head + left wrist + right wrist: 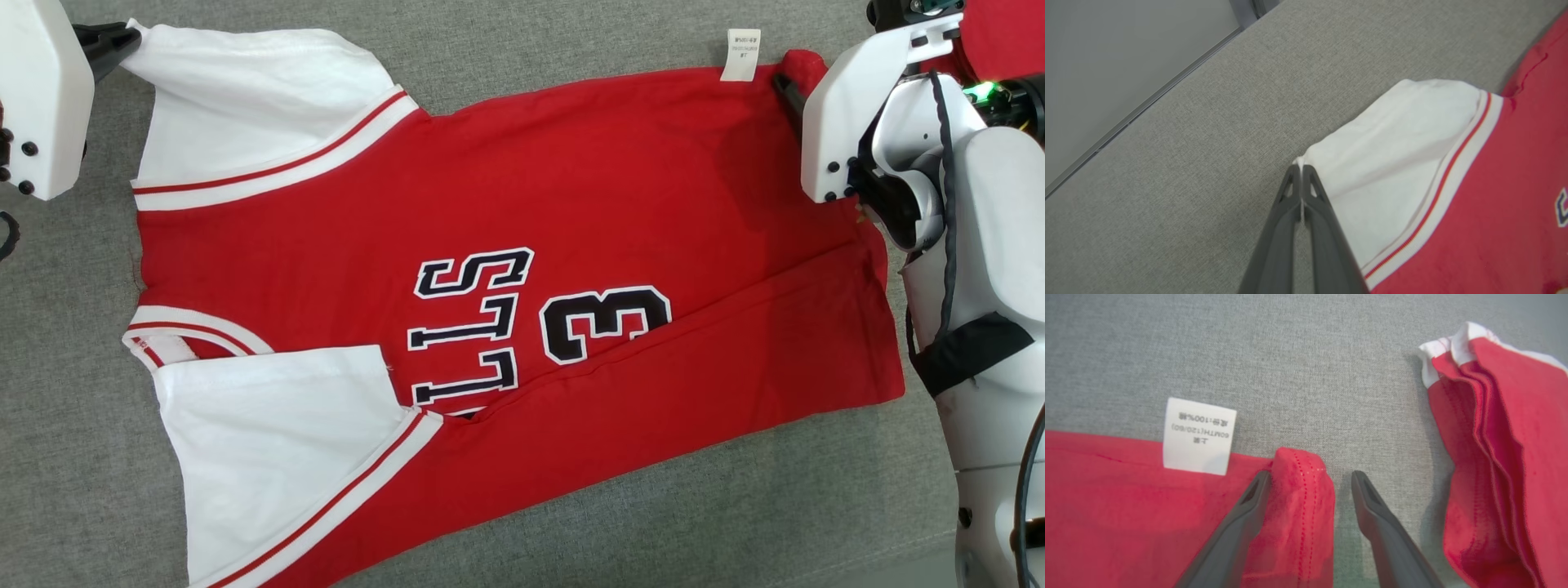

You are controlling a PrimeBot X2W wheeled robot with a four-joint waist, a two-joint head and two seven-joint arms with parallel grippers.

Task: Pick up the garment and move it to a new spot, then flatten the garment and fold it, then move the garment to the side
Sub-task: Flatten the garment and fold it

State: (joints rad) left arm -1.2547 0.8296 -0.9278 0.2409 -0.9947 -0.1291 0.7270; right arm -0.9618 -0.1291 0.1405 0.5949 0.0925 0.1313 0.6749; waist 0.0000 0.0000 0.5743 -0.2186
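The garment (571,204) is a red jersey with white sleeves and dark lettering, spread flat on grey fabric, its lower edge folded over. At the far left, my left gripper (131,37) is shut on the corner of the upper white sleeve (1392,155); the closed fingertips (1301,168) pinch the sleeve edge. My right gripper (1310,475) stands open at the garment's far right hem corner (1298,498), which is bunched up between the two fingers. In the head view one dark finger (788,90) rests on that corner, beside the white care label (740,55).
A second red cloth (1502,437) with white trim lies folded just right of my right gripper, also at the top right corner (1000,33). The grey surface's edge (1147,98) runs beyond the left gripper, with a pale floor past it.
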